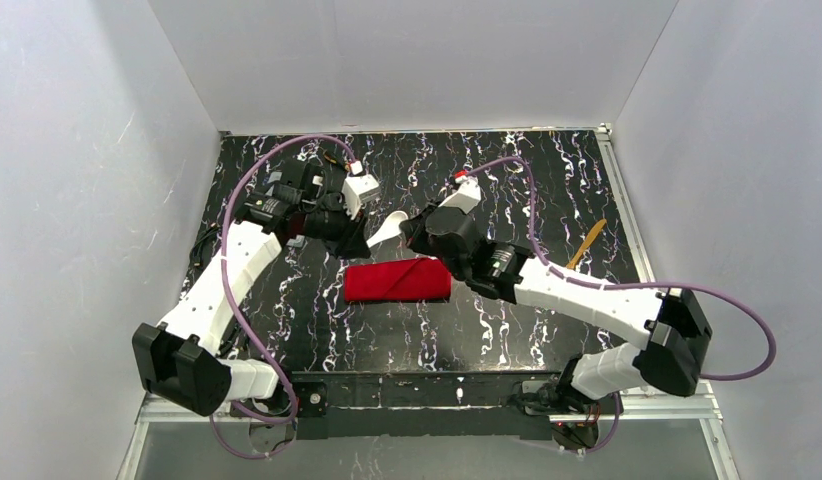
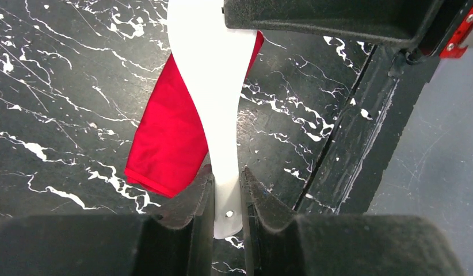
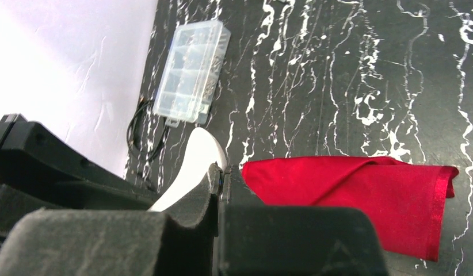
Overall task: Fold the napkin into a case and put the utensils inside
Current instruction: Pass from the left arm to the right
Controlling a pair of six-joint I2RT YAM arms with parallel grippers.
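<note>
The red napkin lies folded as a narrow case (image 1: 399, 280) with a diagonal edge in the middle of the table; it also shows in the left wrist view (image 2: 165, 132) and the right wrist view (image 3: 361, 192). My left gripper (image 1: 362, 240) (image 2: 227, 172) is shut on the handle end of the white spoon (image 1: 391, 228) (image 2: 214, 86) and holds it above the case's far left end. My right gripper (image 1: 412, 232) (image 3: 224, 169) is shut at the rim of the spoon's bowl (image 3: 197, 158). The yellow-gold utensil (image 1: 587, 243) lies on the table at the right.
A clear plastic compartment box (image 3: 191, 72) with a black cable (image 3: 136, 129) beside it sits near the left wall. The table is black marble-patterned (image 1: 487, 180), with white walls on three sides and a metal rail (image 1: 627, 215) along the right edge.
</note>
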